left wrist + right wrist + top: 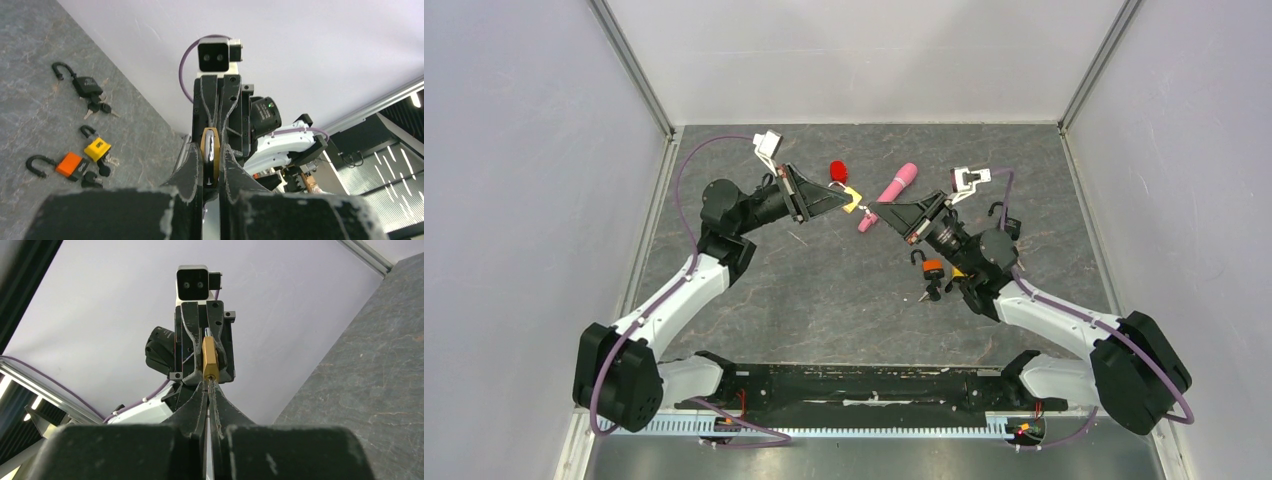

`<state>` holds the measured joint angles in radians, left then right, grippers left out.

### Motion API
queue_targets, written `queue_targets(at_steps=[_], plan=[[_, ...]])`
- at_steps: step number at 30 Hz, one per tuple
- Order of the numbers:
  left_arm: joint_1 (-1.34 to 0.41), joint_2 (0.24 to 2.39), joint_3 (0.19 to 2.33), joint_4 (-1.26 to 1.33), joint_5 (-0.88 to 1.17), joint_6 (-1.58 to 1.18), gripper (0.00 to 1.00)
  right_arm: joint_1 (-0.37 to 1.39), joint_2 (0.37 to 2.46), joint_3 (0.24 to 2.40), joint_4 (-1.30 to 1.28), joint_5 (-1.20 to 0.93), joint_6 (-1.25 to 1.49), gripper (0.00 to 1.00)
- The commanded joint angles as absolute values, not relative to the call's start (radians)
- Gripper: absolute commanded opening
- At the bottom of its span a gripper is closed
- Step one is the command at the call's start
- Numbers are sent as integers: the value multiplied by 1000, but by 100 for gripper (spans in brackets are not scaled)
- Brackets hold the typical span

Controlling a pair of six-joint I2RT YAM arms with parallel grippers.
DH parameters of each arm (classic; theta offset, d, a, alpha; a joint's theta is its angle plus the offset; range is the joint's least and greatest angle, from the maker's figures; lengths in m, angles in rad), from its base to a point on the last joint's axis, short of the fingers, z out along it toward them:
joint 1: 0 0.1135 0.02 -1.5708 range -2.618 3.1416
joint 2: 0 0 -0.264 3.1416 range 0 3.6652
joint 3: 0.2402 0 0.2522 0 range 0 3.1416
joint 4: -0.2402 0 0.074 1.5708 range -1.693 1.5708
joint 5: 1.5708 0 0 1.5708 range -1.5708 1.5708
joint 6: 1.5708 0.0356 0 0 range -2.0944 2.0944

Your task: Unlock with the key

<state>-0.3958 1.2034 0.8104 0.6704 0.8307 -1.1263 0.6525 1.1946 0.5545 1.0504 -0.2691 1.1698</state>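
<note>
1. Two small, stiff metal things are meeting. I am judging the padlock (209, 357) dense and slick and the key (208, 405) thin and prone to twisting, so I am pinching its flat head.
2. Left gripper (212, 167) is clamping the padlock's body, holding it above the table (824, 300).
3. Right gripper (876, 212) is squeezing the key, whose tip is sitting at the keyhole straight ahead of my fingers.

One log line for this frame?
left gripper: shut on padlock | right gripper: shut on key | key: at keyhole
</note>
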Motion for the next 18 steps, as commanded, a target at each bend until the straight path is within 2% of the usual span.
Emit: queue_targets(at_steps=[1,5,18], plan=[[-437,1161,793,791,742,-1201,2,688,1197,529,1147,-251,1170,0],[-453,1140,771,800,693,-1210,2,695,1201,514,1192,-229,1164,0],[-507,1171,801,742,808,-1109,2,690,1202,536,1206,-252,1167,0]])
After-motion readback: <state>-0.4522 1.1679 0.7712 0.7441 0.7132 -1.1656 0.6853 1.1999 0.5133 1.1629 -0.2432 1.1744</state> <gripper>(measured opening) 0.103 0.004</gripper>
